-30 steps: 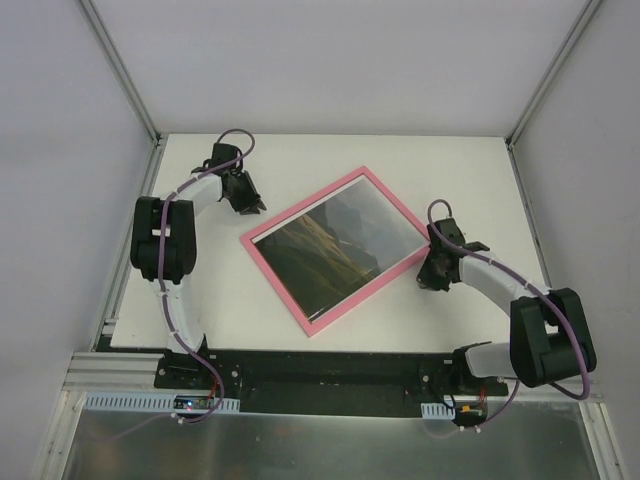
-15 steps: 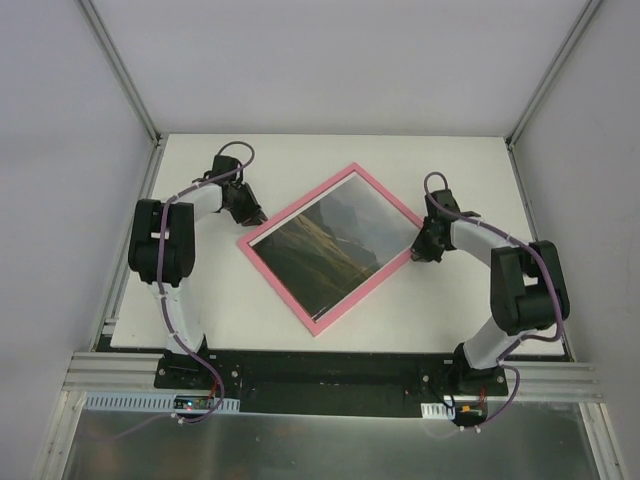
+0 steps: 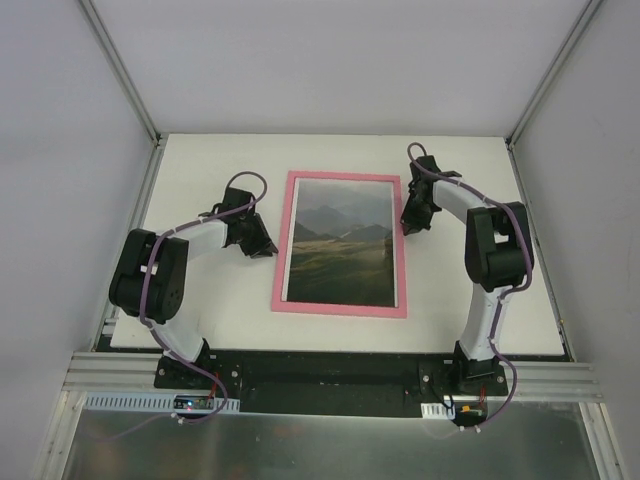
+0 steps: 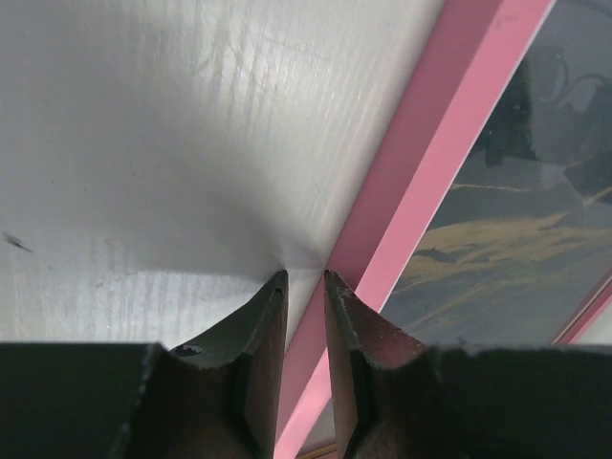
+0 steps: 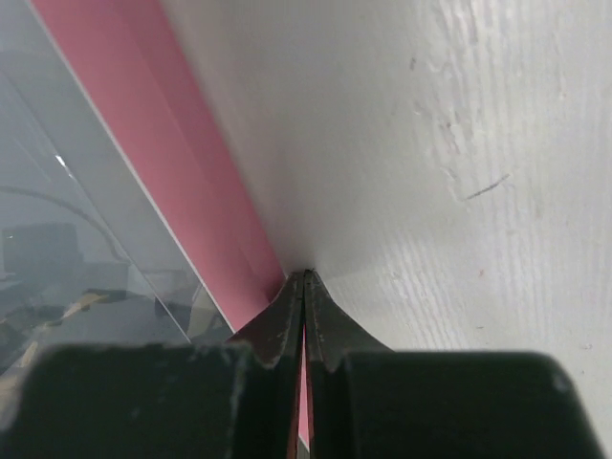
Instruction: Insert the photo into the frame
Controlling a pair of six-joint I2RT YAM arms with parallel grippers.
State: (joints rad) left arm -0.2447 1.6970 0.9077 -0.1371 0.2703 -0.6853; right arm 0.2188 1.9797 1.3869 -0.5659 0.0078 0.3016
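The frame (image 3: 338, 311) lies flat in the middle of the worktop (image 3: 215, 165). Its long sides run near to far and its short sides run parallel to the worktop's near edge. The photo (image 3: 340, 245) sits inside the pink border under the pane, with grey sky at the far end and green slopes at the near end. Bare worktop surrounds the frame. There are wide strips to the left and right, a narrower band on the far side, and the narrowest band between the frame's near side and the worktop's near edge. The left fingers (image 4: 258, 344) are at the frame's left side, about halfway along. They are slightly spread and pinch nothing: one tip is on the worktop just outside the border, the other is over the pink strip, and the outer edge runs through the gap. The right fingers (image 5: 287, 325) are pressed together, their shared tip down at the outer edge of the frame's right side, toward its far end. A second ago the frame lay turned on the diagonal, with one corner pointing far and right. It now sits square to the worktop. Both sets of fingers were beside its edges then too, but the left arm has swung nearer and the right arm has moved toward the far side and slightly left.
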